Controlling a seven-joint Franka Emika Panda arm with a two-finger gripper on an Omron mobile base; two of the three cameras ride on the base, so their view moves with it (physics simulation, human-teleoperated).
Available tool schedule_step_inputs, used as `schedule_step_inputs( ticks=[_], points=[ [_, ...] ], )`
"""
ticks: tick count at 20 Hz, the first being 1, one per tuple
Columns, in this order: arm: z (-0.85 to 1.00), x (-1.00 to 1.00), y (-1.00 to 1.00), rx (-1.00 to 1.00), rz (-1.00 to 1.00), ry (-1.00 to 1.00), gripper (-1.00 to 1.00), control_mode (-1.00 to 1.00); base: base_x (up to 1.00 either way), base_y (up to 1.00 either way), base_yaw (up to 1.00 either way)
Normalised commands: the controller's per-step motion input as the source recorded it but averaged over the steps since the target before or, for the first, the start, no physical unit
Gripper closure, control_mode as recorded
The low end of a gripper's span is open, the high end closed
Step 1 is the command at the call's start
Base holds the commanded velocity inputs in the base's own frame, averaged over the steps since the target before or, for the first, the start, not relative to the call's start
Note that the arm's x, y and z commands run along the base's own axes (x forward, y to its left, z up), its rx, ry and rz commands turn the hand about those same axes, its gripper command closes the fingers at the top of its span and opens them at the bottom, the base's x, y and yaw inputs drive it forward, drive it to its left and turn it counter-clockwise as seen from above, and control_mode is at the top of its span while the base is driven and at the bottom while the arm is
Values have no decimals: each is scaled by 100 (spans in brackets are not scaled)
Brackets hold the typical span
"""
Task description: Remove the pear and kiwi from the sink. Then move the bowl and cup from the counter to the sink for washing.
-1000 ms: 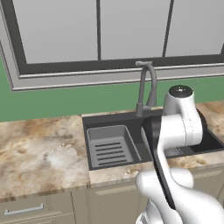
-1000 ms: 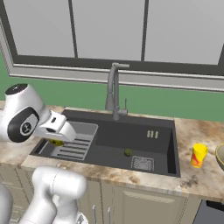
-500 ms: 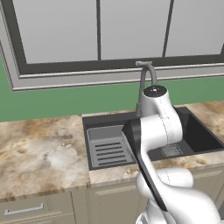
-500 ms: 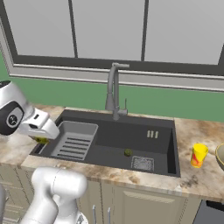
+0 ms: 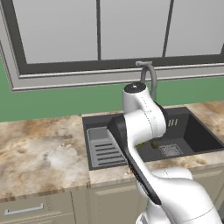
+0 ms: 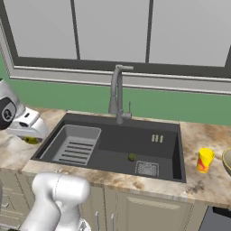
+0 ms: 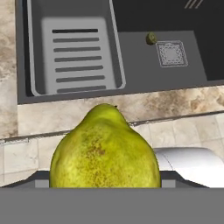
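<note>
Swung further left since the earlier frame, the gripper [image 6: 30,137] is seen over the counter [image 6: 11,151] in the right base view. Hand view: the pear [image 7: 103,148] is gripped (kiwi [image 7: 151,38] remains in the sink [image 7: 131,65]). Lowering before release is advised.

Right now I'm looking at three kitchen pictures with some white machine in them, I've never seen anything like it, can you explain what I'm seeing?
The white machine is a robot arm on a base that can drive, in a computer-rendered kitchen. Two pictures come from cameras on the base, behind the arm to its left and right. The third comes from a camera on its hand. The gripper holds the pear, the big yellow-green fruit close to that camera, up in front of the sink's left part. The kiwi still lies in the basin by the drain. At the far right stand a yellow cup and the edge of the bowl.
</note>
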Motion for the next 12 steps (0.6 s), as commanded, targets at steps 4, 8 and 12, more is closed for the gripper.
schedule_step_inputs(
  ticks=[4,8,12],
  points=[
    [-4,21,43,7,3,0,100,-100,0,0,0],
    [-9,20,42,10,4,3,100,-100,0,0,0],
    [-9,25,44,10,3,1,100,-100,0,0,0]
  ],
)
